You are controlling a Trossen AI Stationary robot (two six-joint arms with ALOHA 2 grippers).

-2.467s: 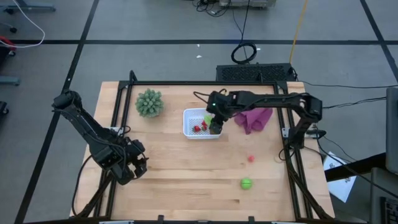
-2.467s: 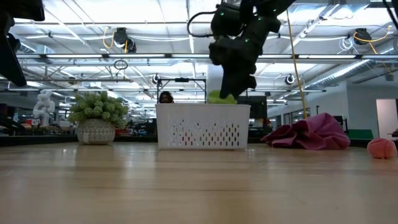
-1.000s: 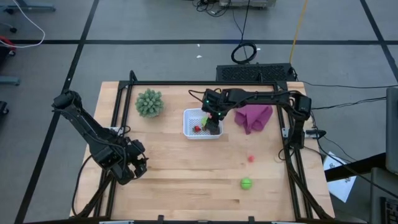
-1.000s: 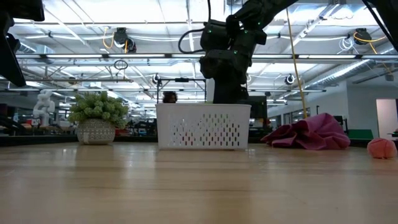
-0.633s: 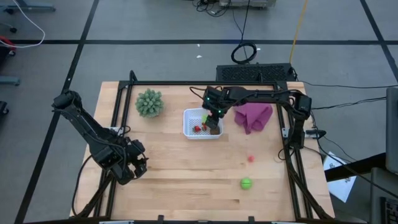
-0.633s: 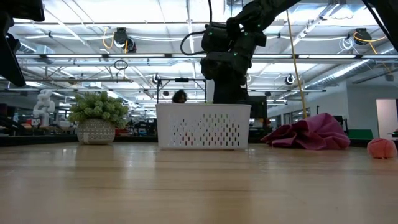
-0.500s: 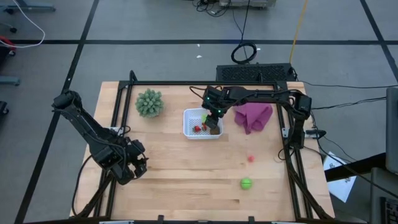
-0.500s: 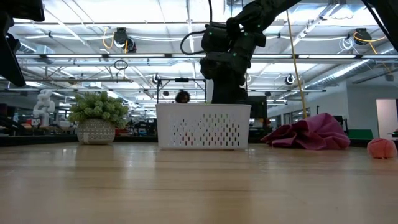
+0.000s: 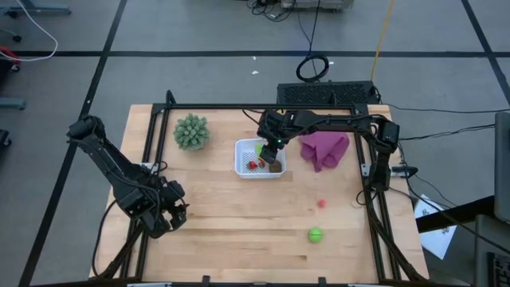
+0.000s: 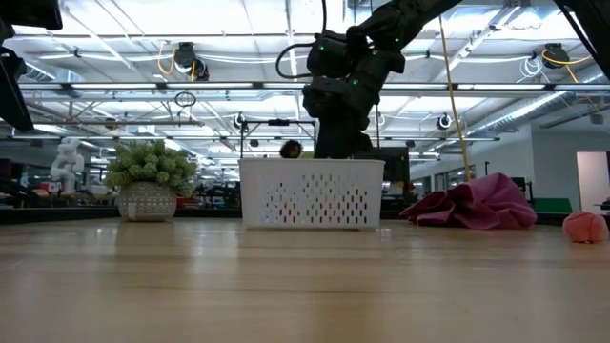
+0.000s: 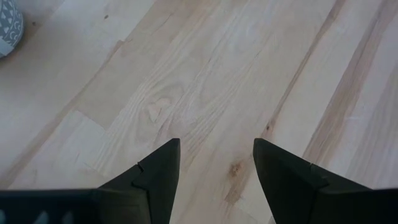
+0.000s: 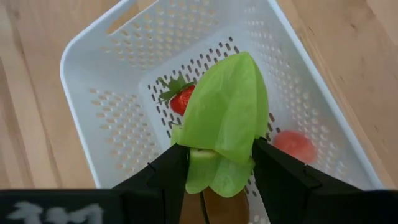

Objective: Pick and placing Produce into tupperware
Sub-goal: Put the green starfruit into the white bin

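Note:
The white perforated tupperware (image 9: pixel 253 158) (image 10: pixel 312 193) stands on the table's far middle. A strawberry (image 12: pixel 181 98) and a pink-red bit (image 12: pixel 293 144) lie on its floor. My right gripper (image 12: pixel 219 148) (image 9: pixel 273 156) hangs inside it, shut on a bright green leafy piece (image 12: pixel 227 118). In the low view its fingers dip behind the tupperware's near wall. A green ball (image 9: pixel 315 235) and a small red bit (image 9: pixel 322 202) lie on the table's near right. My left gripper (image 11: pixel 216 146) (image 9: pixel 163 219) stands open above bare wood at the near left. My right gripper pinches the green leafy piece by its narrower end (image 12: pixel 214 167) between its two fingers (image 12: pixel 171 171). The fingers slant down from the table's right. The leaf sticks out past the fingertips over the tupperware's floor. Whether it touches the floor I cannot tell.
A spiky grey-green plant in a pot (image 9: pixel 191 131) (image 10: pixel 148 177) stands left of the tupperware. A purple cloth (image 9: pixel 323 150) (image 10: pixel 472 205) lies heaped to its right. A black frame (image 9: pixel 239 106) borders the table's far side and both ends. Bare wood stretches across the near half.
My right gripper has sunk with the green piece from above the tupperware's rim down into it. Over the last second it has kept nearly still there, shut on the piece.

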